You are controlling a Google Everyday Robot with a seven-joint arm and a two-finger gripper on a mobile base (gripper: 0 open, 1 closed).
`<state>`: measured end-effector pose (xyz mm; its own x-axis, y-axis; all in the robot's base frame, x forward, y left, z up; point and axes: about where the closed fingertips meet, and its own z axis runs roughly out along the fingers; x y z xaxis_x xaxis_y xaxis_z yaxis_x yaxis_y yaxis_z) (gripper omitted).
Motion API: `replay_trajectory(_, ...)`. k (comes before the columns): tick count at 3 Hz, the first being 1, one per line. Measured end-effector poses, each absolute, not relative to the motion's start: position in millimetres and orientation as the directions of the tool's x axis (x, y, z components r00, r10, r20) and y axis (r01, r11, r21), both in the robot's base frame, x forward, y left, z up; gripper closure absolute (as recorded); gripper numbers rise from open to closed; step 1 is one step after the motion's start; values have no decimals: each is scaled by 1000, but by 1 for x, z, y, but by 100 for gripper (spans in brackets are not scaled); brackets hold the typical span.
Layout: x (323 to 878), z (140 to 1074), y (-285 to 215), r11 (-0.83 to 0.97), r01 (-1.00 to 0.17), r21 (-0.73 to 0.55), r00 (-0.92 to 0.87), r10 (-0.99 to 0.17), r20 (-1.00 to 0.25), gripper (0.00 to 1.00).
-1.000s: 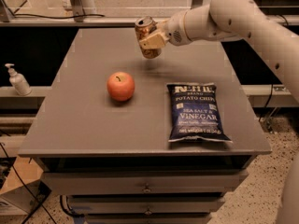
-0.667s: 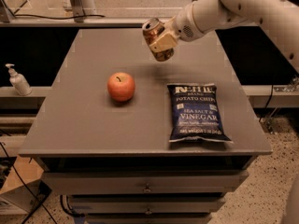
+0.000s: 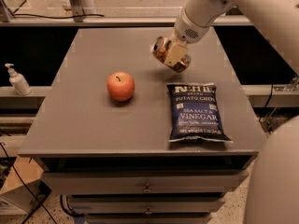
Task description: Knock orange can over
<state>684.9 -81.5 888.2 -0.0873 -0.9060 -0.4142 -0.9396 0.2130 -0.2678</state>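
Orange-tan and silver-topped, the orange can (image 3: 161, 49) is tilted in the gripper (image 3: 173, 57), which is opening around it, at upper centre above the grey table (image 3: 84, 125). Below it are seen an apple (image 3: 120, 86) and a chip bag (image 3: 196, 112).

The grey table (image 3: 88, 125) carries two things. A red apple (image 3: 120, 86) stands left of the middle. A dark blue bag of sea salt and vinegar potato chips (image 3: 196, 112) lies flat near the front right. The gripper (image 3: 174, 59) hangs above the back part, opening around the tilted orange can (image 3: 161, 48).
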Motion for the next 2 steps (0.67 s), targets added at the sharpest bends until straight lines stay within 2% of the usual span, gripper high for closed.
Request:
replay_trajectory(1,678,870,-89,124,-962,-244,-58,-964,-260,37)
replay_trajectory(2,673,866,-88,73,-970,-230,-27,-980,-198,13)
